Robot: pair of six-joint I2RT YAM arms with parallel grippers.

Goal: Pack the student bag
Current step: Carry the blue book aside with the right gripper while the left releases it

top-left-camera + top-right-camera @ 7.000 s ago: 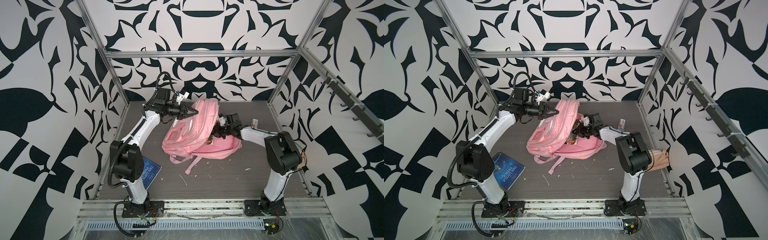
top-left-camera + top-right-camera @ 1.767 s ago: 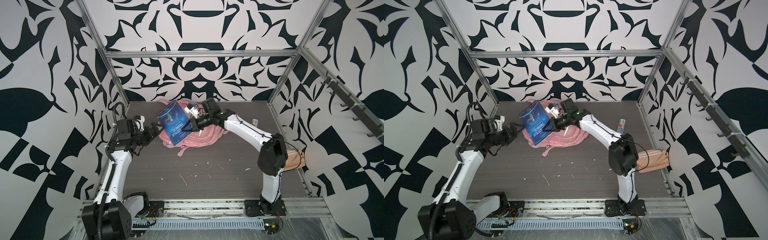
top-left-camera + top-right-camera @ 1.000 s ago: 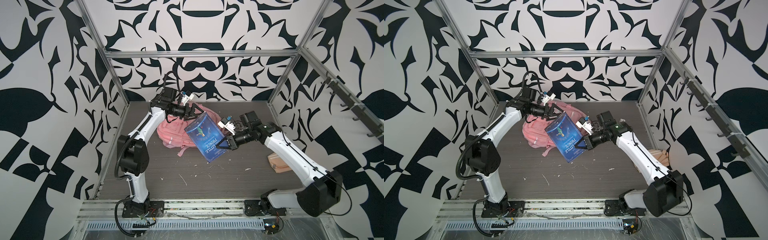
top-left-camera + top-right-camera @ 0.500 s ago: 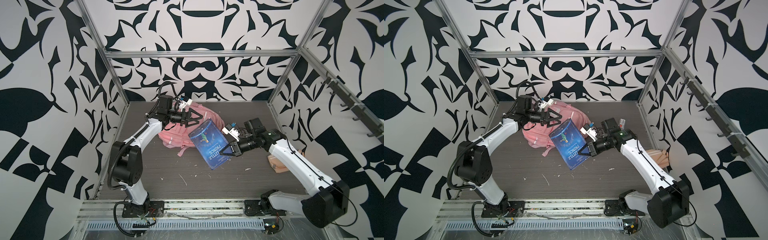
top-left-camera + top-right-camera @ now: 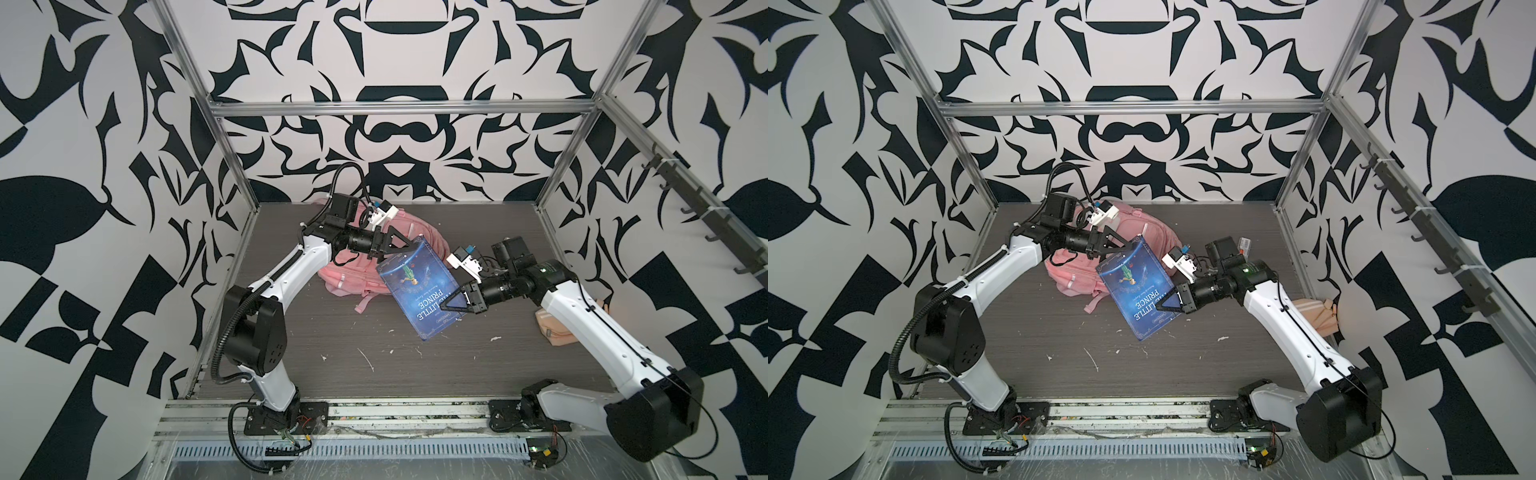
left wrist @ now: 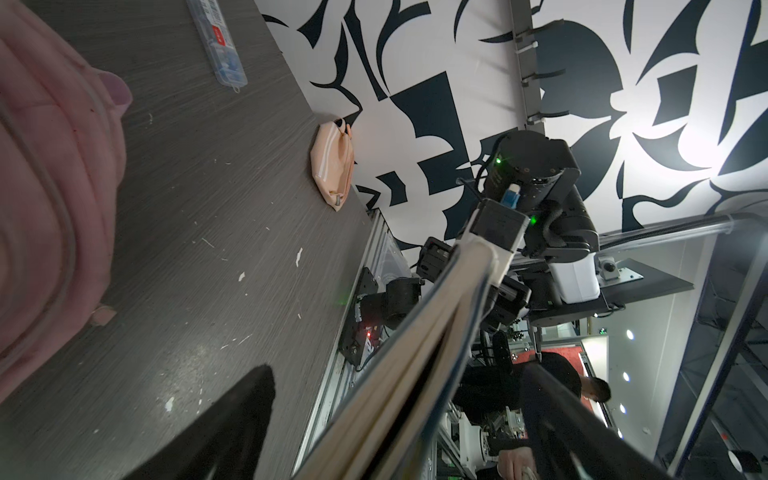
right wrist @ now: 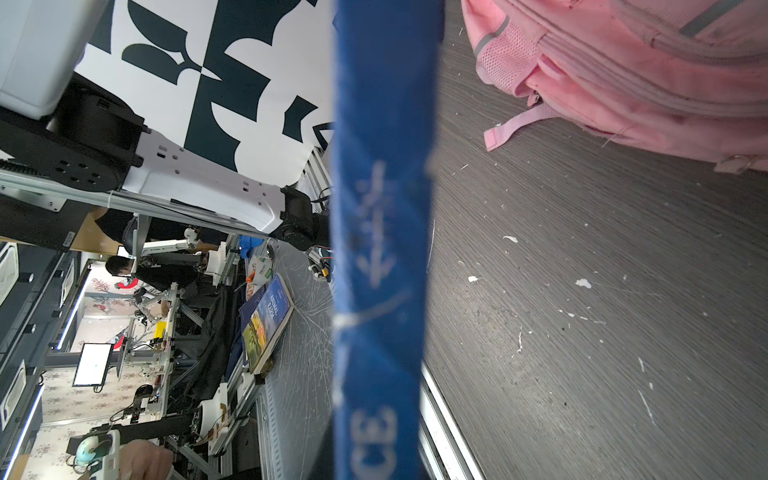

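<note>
Your right gripper (image 5: 446,307) clamps the book (image 5: 419,286) by its right edge, off the bench (image 5: 332,332). Left gripper (image 5: 405,247) gapes around its far corner, likely a handover toward the bag (image 5: 349,276).

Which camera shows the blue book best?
The top views: both show the blue book cover-on, nearly whole, with its title readable. The left wrist view catches only its page edges; the right wrist view shows only a blurred blue strip of it, close up.
</note>
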